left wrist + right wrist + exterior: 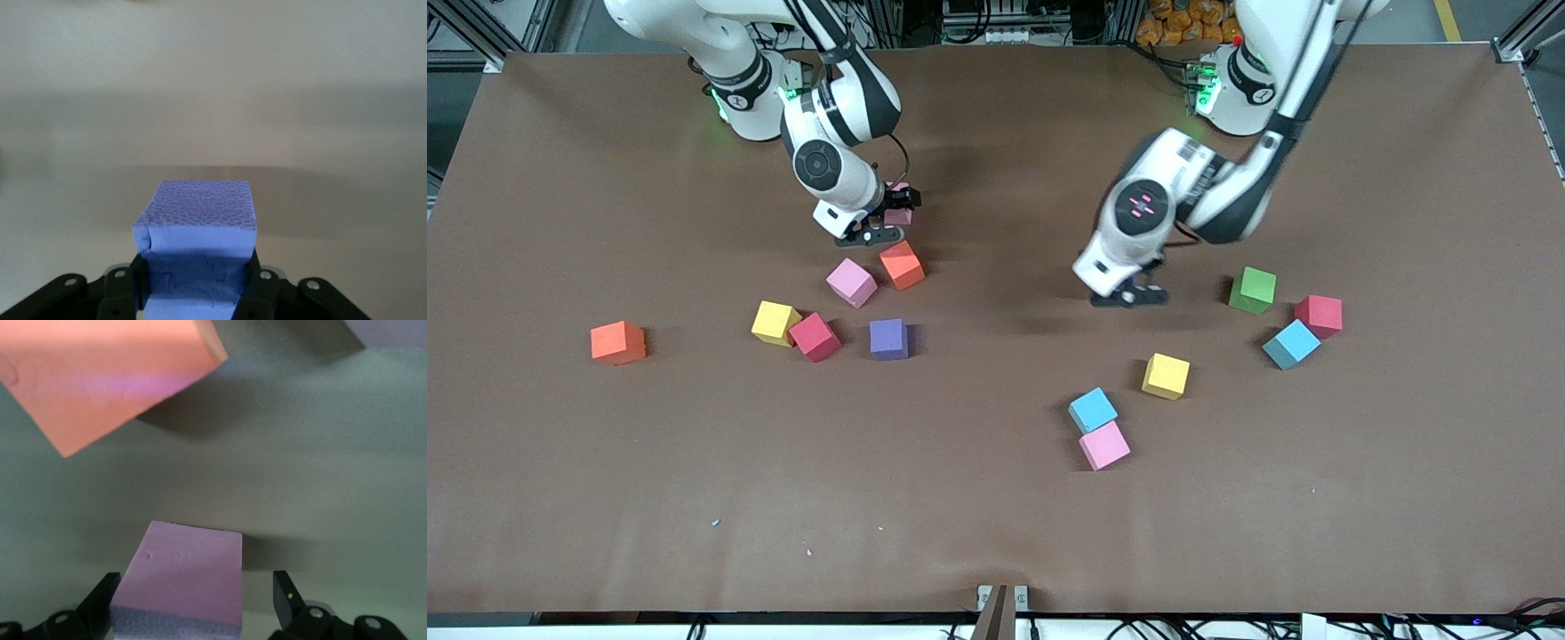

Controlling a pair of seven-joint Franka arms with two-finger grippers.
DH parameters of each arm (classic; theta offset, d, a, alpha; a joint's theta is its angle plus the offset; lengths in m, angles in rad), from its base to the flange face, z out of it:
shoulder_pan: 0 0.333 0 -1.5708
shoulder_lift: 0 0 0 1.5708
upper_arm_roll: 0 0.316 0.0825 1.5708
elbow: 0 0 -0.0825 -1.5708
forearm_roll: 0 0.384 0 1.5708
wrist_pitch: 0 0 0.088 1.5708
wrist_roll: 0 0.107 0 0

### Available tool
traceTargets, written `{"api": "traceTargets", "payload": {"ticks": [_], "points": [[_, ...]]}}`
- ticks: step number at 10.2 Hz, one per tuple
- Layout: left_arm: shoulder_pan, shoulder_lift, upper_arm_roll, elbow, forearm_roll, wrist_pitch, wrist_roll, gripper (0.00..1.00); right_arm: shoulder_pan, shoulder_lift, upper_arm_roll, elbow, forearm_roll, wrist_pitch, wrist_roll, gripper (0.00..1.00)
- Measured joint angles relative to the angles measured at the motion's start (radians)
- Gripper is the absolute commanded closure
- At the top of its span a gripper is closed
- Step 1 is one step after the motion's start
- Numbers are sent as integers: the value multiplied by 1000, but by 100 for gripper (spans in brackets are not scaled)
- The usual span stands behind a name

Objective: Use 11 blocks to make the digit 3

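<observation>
Left hand (197, 293) clamped on purple block (197, 217); right hand (197, 600) wide open around pink block (183, 577).

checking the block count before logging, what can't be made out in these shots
- Front view: the held block in the shut left pincer is hidden by the arm's wrist; only the left wrist view shows it, purple.
- Front view: the pink block between the open right pincer is mostly hidden by that pincer.
- Right wrist view: the orange block and a corner block are cut off by the edge; the corner block's colour is unclear.
</observation>
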Motion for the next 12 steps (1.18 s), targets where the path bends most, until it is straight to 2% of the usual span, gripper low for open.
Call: {"api": "traceTargets", "payload": {"ticks": [1, 2, 3, 6, 8, 10, 11, 12], "points": [[-2, 3, -55, 0, 0, 0, -65, 100, 19, 0, 0, 0, 0, 0, 31, 45], [-9, 10, -99, 5, 0, 2, -117, 100, 54, 1, 0, 0, 1, 3, 76, 69], [-32, 27, -122, 25, 0, 4, -156, 100, 83, 2, 0, 0, 1, 11, 113, 76], [-148, 125, -128, 114, 0, 52, -281, 100, 94, -1, -5, 4, 1, 14, 115, 78], [-191, 193, -127, 141, 0, 118, -335, 100, 77, -24, -15, 8, 1, -13, 3, 78], [-197, 215, -127, 155, 0, 129, -340, 100, -16, -55, -22, 9, -14, -71, -241, 78], [-202, 216, -127, 158, 0, 129, -344, 100, -83, -61, -26, 10, -59, -104, -361, 78], [-211, 221, -127, 158, 0, 129, -350, 100, -161, -67, -29, 13, -141, -138, -464, 78]]}}
